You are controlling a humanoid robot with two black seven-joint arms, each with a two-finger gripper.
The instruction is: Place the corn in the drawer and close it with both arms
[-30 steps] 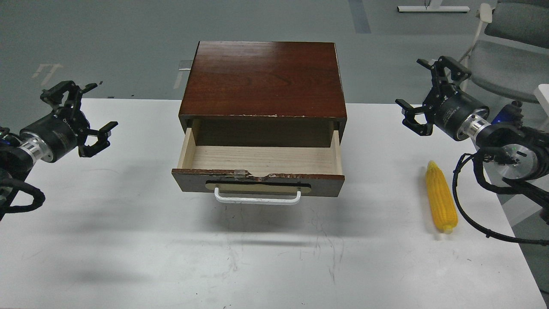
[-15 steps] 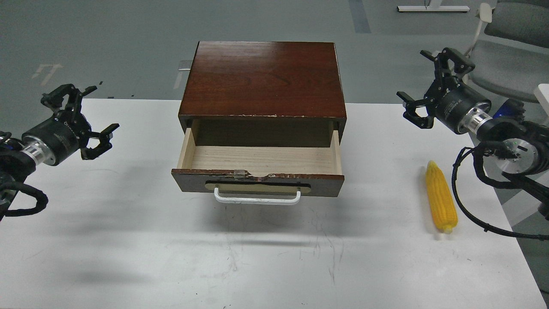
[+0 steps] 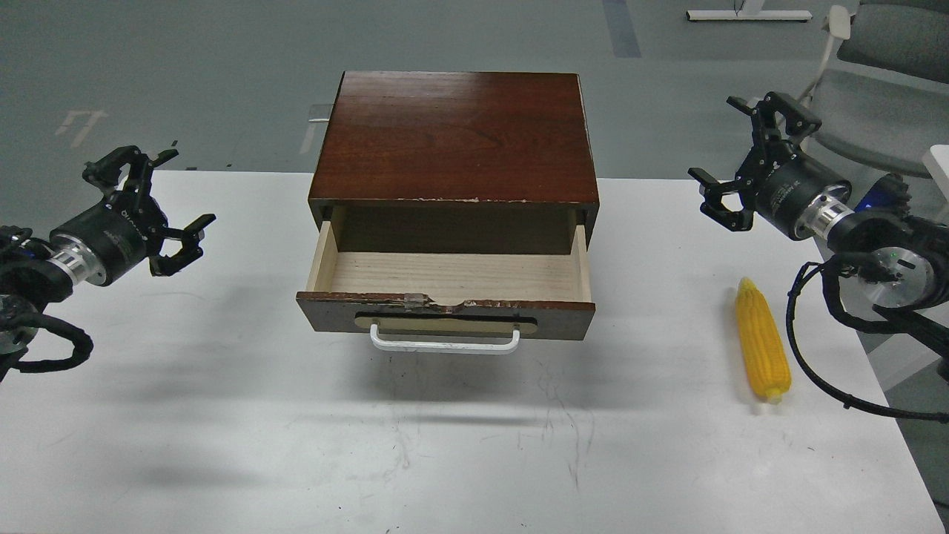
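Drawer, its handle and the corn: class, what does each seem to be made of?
Drawer: apparently wood, dark brown stained front with a chipped top edge, pale unfinished-looking grain inside. Handle: smooth white bar, metal or plastic, cannot tell. Corn: uniform yellow kernel rows; real or plastic, cannot tell.

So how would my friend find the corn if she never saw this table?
Start at the brown cabinet in the middle of the white table. Look to its right, near the table's edge, below the right claw. The corn lies flat there, the only yellow thing, long and bumpy.
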